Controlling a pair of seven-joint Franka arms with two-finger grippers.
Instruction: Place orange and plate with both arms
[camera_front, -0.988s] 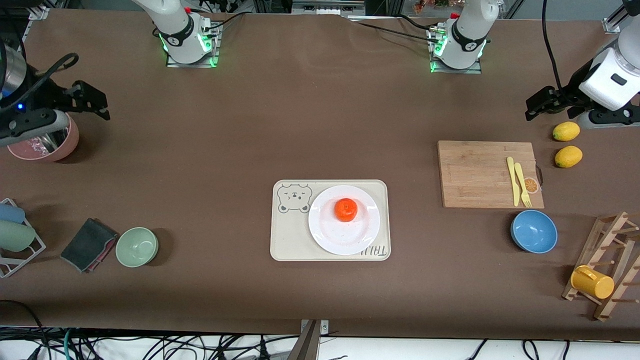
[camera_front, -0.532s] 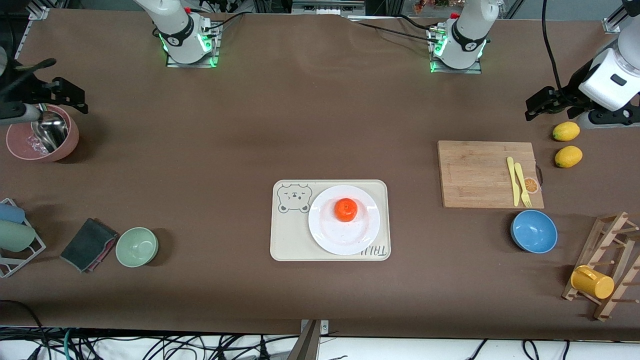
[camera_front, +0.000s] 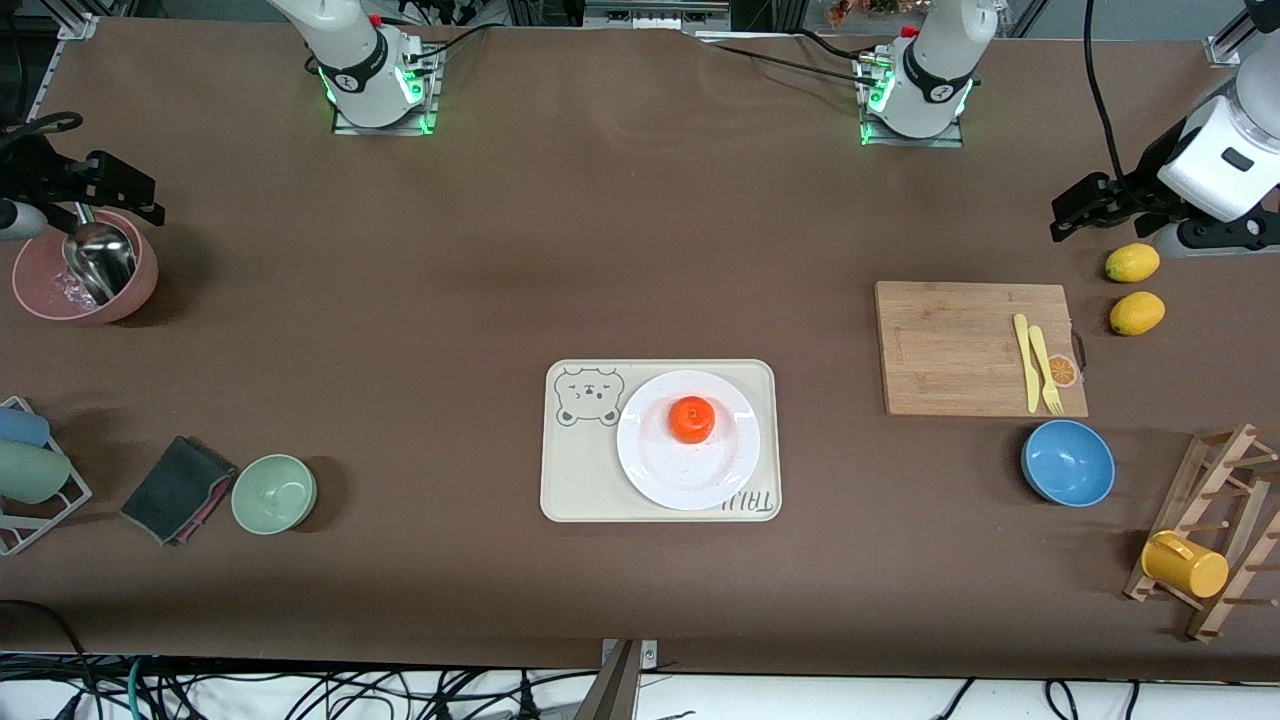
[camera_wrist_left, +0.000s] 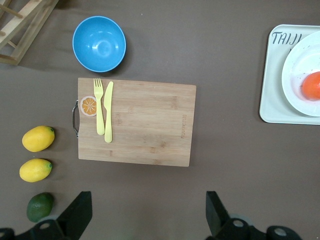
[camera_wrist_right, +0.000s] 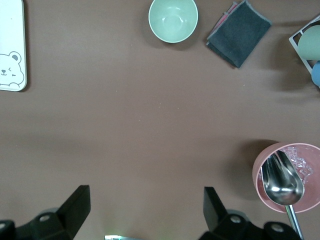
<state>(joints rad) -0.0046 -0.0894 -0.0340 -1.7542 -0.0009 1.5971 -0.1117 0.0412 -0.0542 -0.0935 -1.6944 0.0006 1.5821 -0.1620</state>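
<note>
The orange (camera_front: 692, 419) is sitting on the plate (camera_front: 660, 470), which is resting on the beige tray (camera_front: 577, 470) mid-surface. We are holding our left tool (camera_wrist_left: 148, 216) wide open near the lemons (camera_front: 1132, 263), and our right tool (camera_wrist_right: 146, 215) wide open beside the pink bowl (camera_front: 140, 283).

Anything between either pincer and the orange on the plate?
Nothing visible. The orange sits uncovered on the plate. Bare table lies between it and both open pincers: left pincer near the lemons, right pincer by the pink bowl.
</note>
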